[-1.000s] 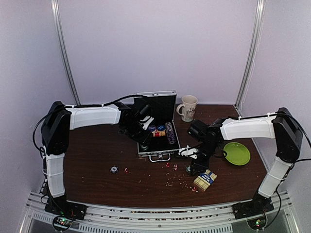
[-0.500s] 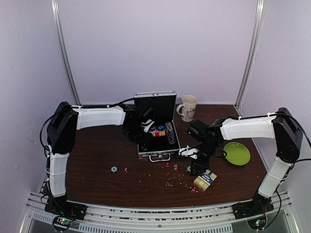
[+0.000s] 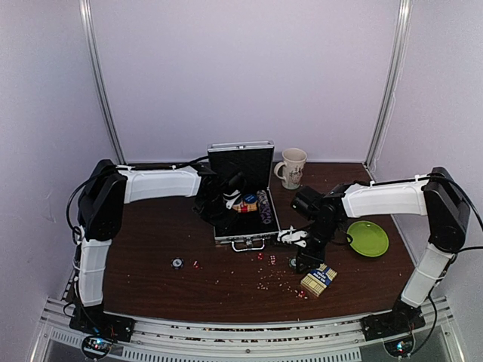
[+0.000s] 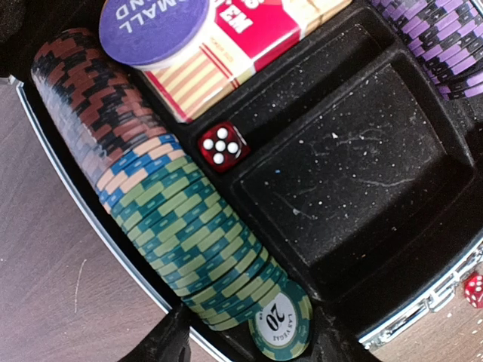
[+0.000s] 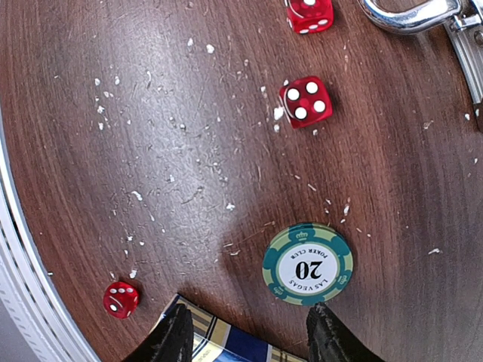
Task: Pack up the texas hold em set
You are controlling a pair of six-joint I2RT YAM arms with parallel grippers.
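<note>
Left wrist view: my left claw point(image 4: 250, 345) hangs open, empty, over the small silver aluminium case point(image 4: 355, 173), a green round poker chip point(image 4: 279, 328) between its fingers. The right wrist view, not the left, shows my right claw point(image 5: 249, 332), open and empty, over a second green chip point(image 5: 307, 264) on the dark wooden table point(image 5: 151, 151).

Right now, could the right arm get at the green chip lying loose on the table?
Probably yes. The green chip lies flat on the table just ahead of the right tool, whose fingers stand open. Nothing covers it; the card box sits just beside it.
</note>
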